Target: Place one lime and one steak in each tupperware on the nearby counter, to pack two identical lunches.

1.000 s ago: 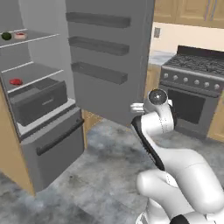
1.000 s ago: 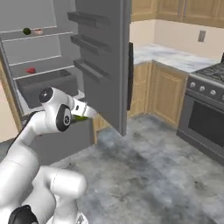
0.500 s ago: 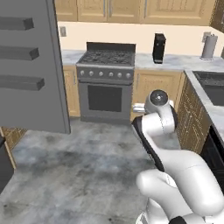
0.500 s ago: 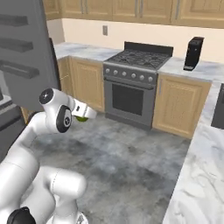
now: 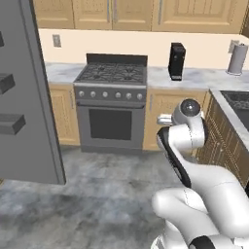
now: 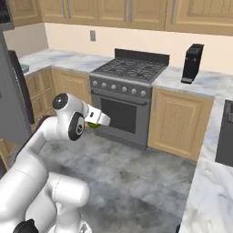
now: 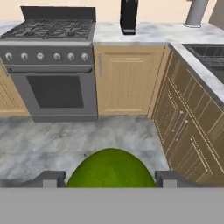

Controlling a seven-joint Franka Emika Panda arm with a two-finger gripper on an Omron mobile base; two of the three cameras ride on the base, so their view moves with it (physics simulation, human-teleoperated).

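Observation:
My gripper (image 7: 111, 178) is shut on a green lime (image 7: 110, 168), which bulges between the two dark fingertips (image 7: 54, 178) at the bottom of the hand view. From the right base view the lime (image 6: 93, 125) peeks out green under the hand, and the gripper (image 6: 99, 120) is held at chest height in front of the oven. In the left base view the hand (image 5: 164, 119) juts out left of the arm's head. The marbled counter (image 5: 199, 78) runs right of the stove. The steak is out of view, but part of a tupperware shows on the counter at the left edge of the right base view.
A grey gas stove (image 5: 113, 92) with an oven stands ahead. On the counter are a black appliance (image 5: 176, 61) and a steel cylinder (image 5: 237, 58). A sink (image 5: 238, 97) lies at right. The grey fridge door (image 5: 26, 97) hangs open at left. The grey floor (image 6: 145, 182) lies between.
The whole picture has swung from the open fridge to the stove and counter, so the base has turned. The gripper has kept the lime throughout.

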